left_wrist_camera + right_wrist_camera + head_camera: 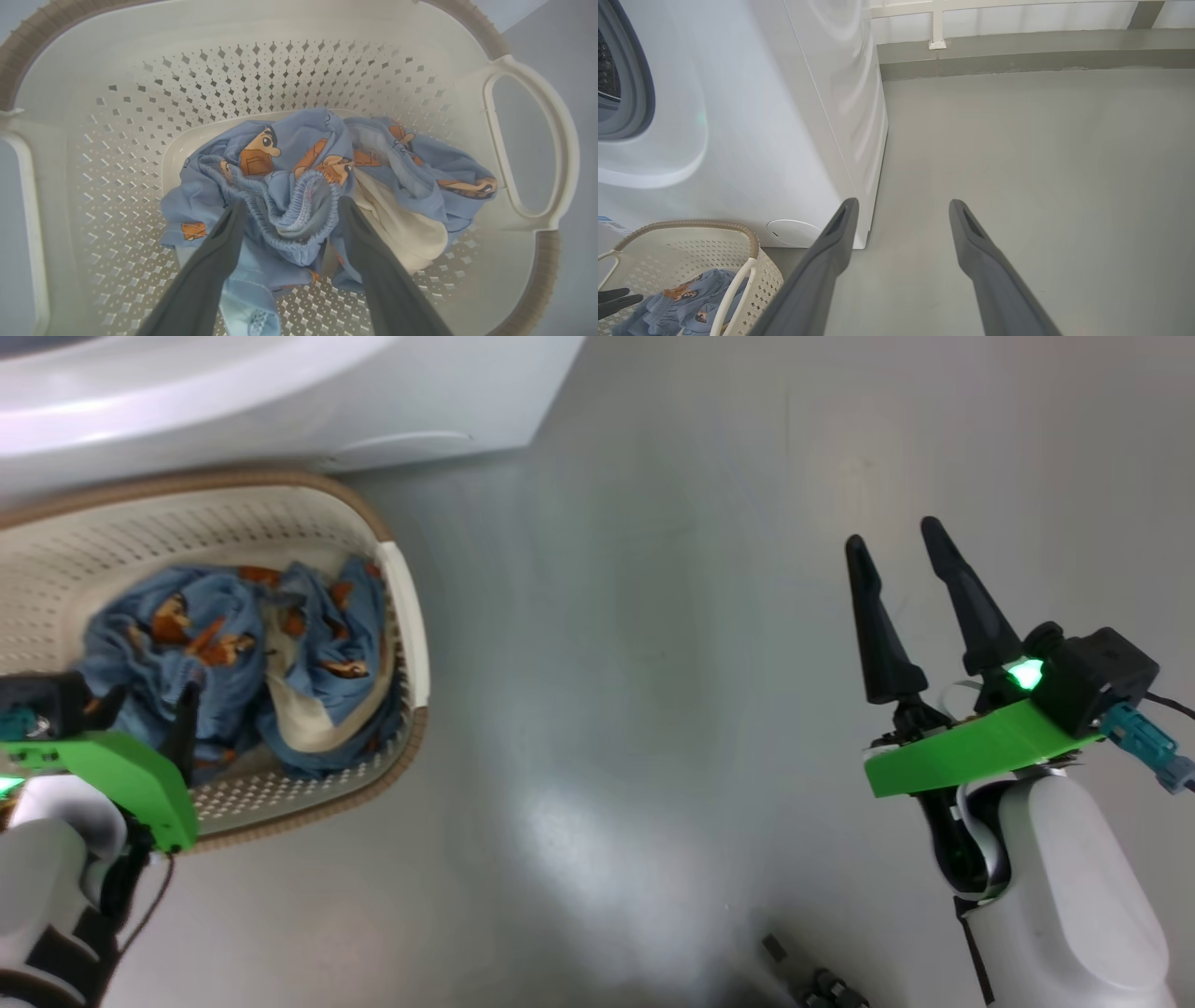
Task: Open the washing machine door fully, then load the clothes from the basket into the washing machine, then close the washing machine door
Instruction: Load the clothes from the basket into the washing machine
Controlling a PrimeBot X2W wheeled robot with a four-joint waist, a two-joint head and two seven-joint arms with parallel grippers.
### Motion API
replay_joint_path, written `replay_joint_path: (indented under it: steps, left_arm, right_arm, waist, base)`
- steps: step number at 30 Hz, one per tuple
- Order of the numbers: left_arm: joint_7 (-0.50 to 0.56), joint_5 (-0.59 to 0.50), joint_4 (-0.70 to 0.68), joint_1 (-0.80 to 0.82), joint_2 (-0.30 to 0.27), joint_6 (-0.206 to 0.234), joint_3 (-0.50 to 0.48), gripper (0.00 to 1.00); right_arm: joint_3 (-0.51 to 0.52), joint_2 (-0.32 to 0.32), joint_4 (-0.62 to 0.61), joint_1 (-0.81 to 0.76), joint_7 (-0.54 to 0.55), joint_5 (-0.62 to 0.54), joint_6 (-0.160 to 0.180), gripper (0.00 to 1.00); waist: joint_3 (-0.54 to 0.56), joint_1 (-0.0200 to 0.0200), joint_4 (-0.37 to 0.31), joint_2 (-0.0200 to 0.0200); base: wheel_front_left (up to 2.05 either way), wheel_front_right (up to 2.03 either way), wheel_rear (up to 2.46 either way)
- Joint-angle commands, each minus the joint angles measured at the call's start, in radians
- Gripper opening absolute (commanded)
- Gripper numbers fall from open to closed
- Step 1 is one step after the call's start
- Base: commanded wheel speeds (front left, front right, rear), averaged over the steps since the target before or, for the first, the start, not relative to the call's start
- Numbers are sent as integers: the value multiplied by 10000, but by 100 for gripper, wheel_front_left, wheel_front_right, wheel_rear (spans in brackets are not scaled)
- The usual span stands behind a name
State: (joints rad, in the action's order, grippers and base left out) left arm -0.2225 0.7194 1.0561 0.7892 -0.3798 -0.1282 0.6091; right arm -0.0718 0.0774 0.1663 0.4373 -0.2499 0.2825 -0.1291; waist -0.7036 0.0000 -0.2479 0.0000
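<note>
A cream perforated laundry basket (412,616) with a brown woven-look rim stands on a grey floor (653,663). The white front of the washing machine (761,116) rises just beyond the basket's far rim, probably so that each load needs only a short lift. In the bottom of the basket lie the clothes (261,154): a crumpled heap of light-blue fabric printed with orange-brown cartoon animals, with a cream piece showing on the side nearer one handle. The left gripper (290,212) reaches down inside the basket. Its two dark fingers (219,252) are spread wide and released, with one tip on each side of a bunched, gathered hem at the top of the heap. They straddle that raised fold, which looks the easiest part to pinch, but they have not closed on it, and nothing is lifted. The right gripper (894,539) hangs well apart from the basket on the robot's right, over bare floor. Its fingers are likewise spread and hold nothing, seemingly parked out of the left arm's way. From the right wrist, a curve of grey rubber gasket (637,84) and a sliver of perforated drum (605,60) show on the machine's front above the basket. This suggests the opening is uncovered and ready to receive the clothes. By this reading the loading step is in hand, with the clothes all in the basket.
</note>
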Motion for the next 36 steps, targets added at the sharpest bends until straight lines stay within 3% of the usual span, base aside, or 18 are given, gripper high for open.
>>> replay_joint_path:
  steps: [1, 21, 22, 23, 25, 36]
  left_arm:
    - [27, 95, 50, 88, -484, -25, -124, 100]
    - [602, 1605, 553, 1332, -975, -25, 2310, 100]
    - [658, 1678, 550, 1348, -980, -25, 2417, 84]
    - [687, 1754, 543, 1361, -992, -25, 2515, 46]
    - [732, 1903, 522, 1386, -1027, -25, 2715, 0]
    - [452, 2835, 530, 1405, -970, -25, 3259, 0]
  right_arm:
    - [-232, -62, -252, -95, -118, -67, -16, 100]
    - [-781, -237, -349, 414, -118, -76, -16, 100]
    - [-797, -240, -351, 414, -118, -75, -16, 100]
    - [-812, -243, -351, 410, -118, -75, -16, 100]
    - [-831, -248, -353, 407, -118, -76, -16, 100]
    - [-695, -259, -284, 350, -118, -100, -16, 100]
  waist:
    - [-356, 0, -265, 0]
    - [-1075, 0, -610, 0]
    - [-1066, 0, -623, 0]
    - [-1055, 0, -637, 0]
    - [-1044, 0, -668, 0]
    - [-758, 0, -575, 0]
  base:
    - [0, 0, 0]
    - [0, 0, 0]
    - [0, 0, 0]
    - [0, 0, 0]
    - [0, 0, 0]
    - [0, 0, 0]
